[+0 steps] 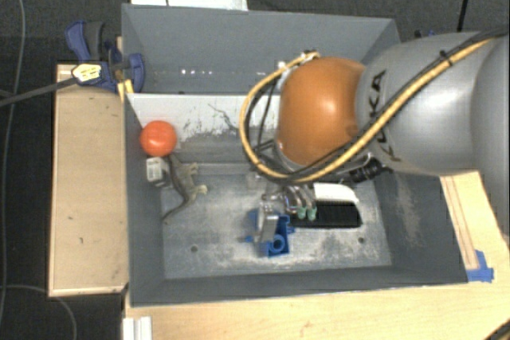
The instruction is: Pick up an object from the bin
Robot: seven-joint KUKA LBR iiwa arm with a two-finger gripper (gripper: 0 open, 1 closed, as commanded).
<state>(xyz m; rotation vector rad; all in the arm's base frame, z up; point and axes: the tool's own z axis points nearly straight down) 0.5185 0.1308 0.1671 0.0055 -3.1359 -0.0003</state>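
Blue and blocky, a small plastic-looking piece lies on the scuffed, dusty floor of the grey metal bin, near the front wall and about midway across. I see my pincer directly over it, touching or nearly so, beneath the wrist's glossy, rounded orange cover. I cannot tell whether the pincer is open or closed. Just to the right lies a flat black slab with a white upper edge. Well off to the left, a smooth orange ball sits against the wall. A small white block lies just below it, and a limp olive-grey lizard-like figure sprawls beside that.
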